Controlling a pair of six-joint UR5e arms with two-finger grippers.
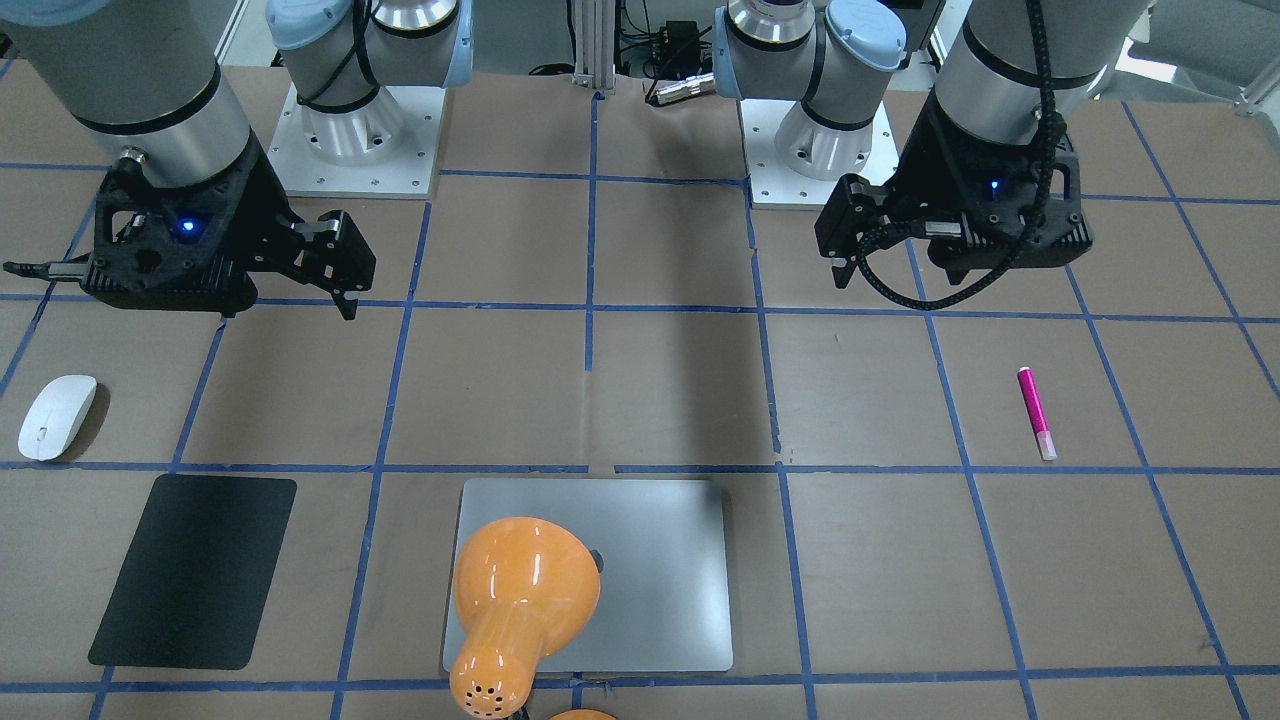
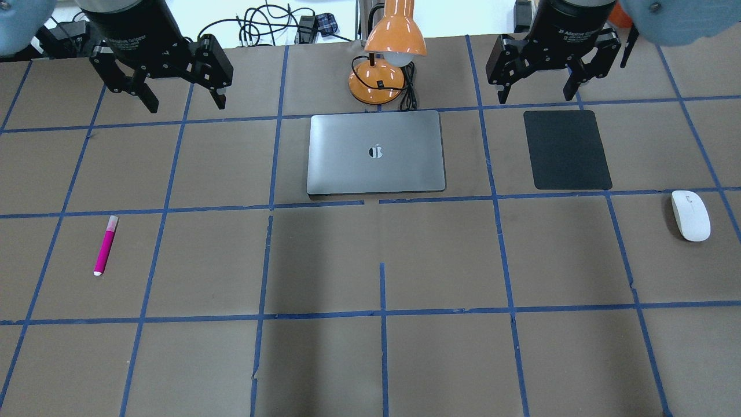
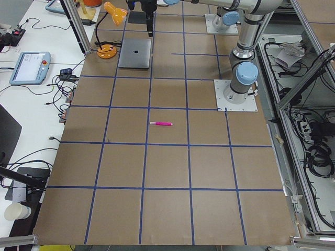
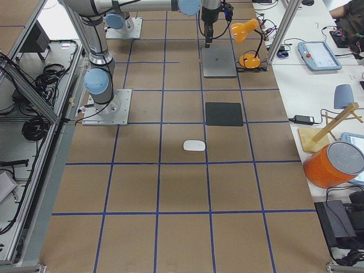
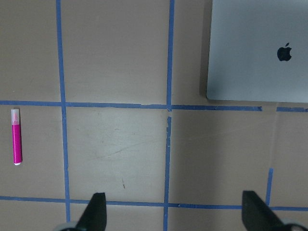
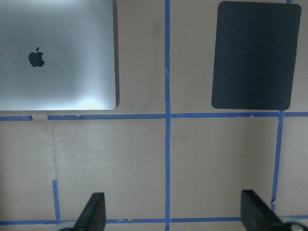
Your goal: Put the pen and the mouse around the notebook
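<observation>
The magenta pen (image 2: 106, 245) lies on the brown table at the left, alone in a taped square; the left wrist view shows the pen (image 5: 17, 143) at its left edge. At the far right lies the white mouse (image 2: 690, 215), apart from everything else. The silver notebook (image 2: 376, 152) lies shut at the back centre. My left gripper (image 2: 186, 104) hangs open and empty high over the back left, far from the pen. My right gripper (image 2: 535, 95) hangs open and empty over the back right, above bare table short of the near edge of the black mat.
A black mat (image 2: 566, 149) lies right of the notebook, between it and the mouse. An orange desk lamp (image 2: 388, 52) stands just behind the notebook, its shade over the notebook's far edge. Blue tape lines (image 2: 382, 313) grid the table. Bare table lies between notebook and pen.
</observation>
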